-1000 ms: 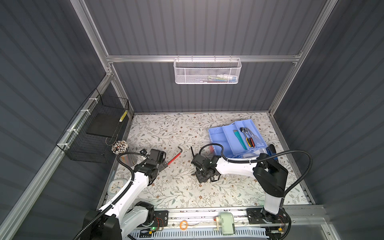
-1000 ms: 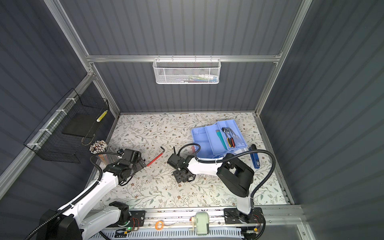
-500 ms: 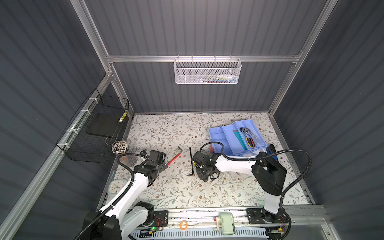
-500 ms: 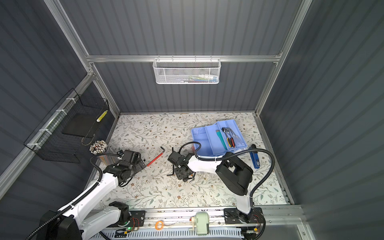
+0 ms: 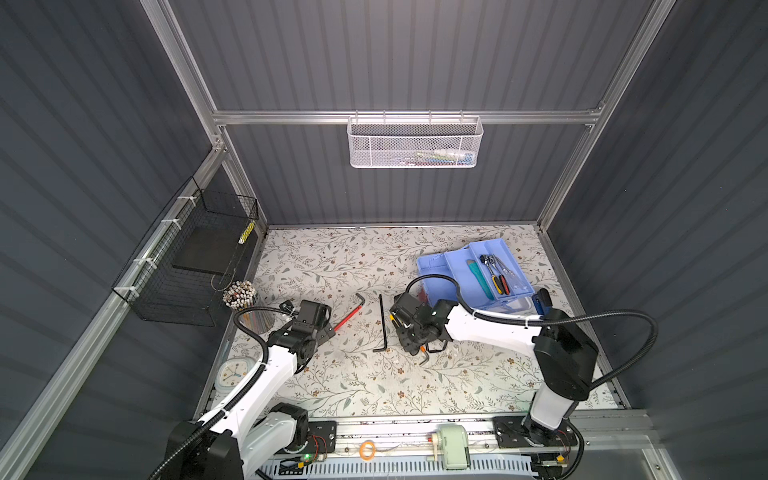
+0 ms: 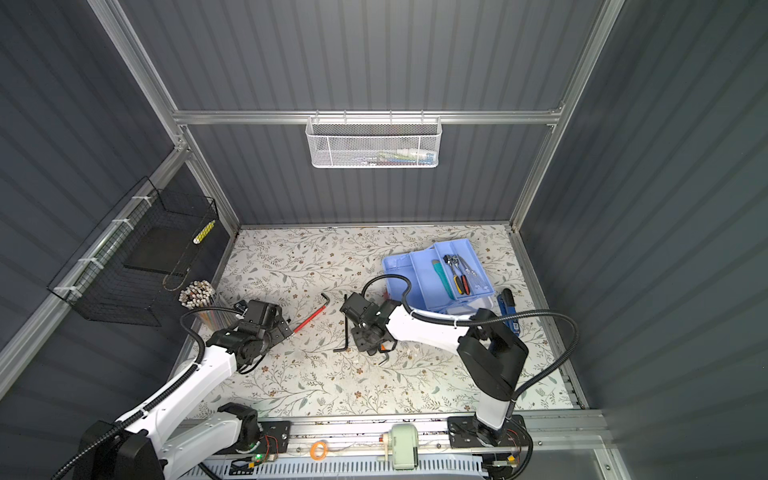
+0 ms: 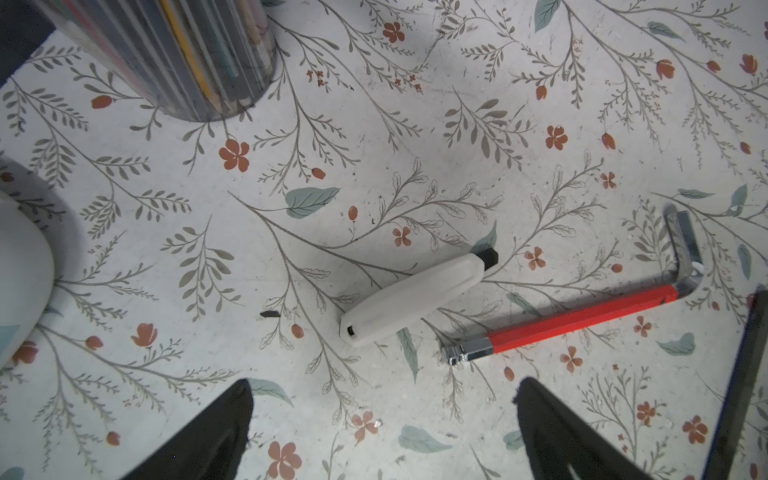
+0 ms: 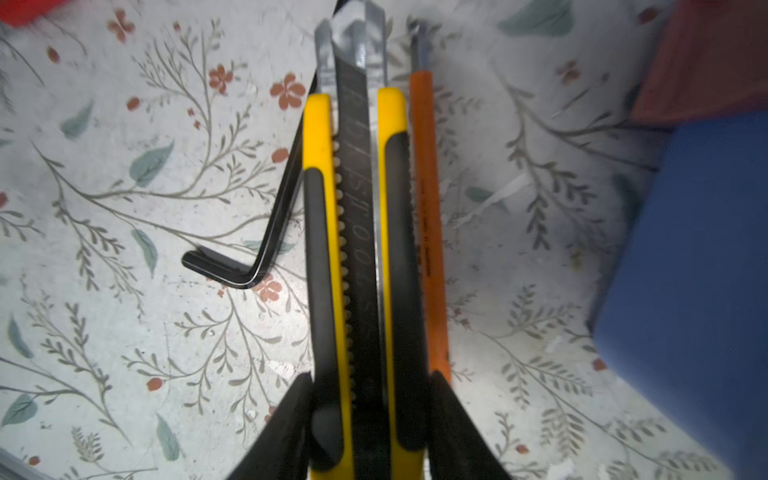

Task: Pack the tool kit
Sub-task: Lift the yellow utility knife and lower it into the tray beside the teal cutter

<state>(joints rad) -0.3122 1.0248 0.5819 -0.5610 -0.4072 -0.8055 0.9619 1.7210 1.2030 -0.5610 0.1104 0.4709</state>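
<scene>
R gripper (image 8: 370, 386) is closed on the yellow-and-black utility knife (image 8: 357, 232) - one finger pressed to each long side of the handle, blade end pointing away from the wrist. An orange hex key (image 8: 430, 232) runs alongside the knife, touching it; its near end meets the finger on that side, but I can't tell if it's clamped too or just lying there. The knife is off the mat.

All this is just off the front-left corner of the light blue tray (image 5: 440, 274), which sits toward the back-right of the floral mat. The tray's R compartments hold a teal utility knife (image 5: 477, 278) and ratchets (image 5: 487, 261), plus a red-and-yellow handled bit I can't make out. A dark blue tool (image 5: 542, 300) lies on the mat against the tray's front-right corner.

Left of the tray, beyond the R gripper, a black hex key (image 5: 382, 320) lies flat, not touched. Further left of the tray is a red hex key (image 7: 582, 320), then a white plastic tool (image 7: 411, 303) just beside its plain end.

L gripper (image 7: 384, 382) hangs over that spot w/ fingers spread as wide as they go - nothing between them, nothing held. Pencil cup (image 7: 199, 54) stands furthest left of the tray.
</scene>
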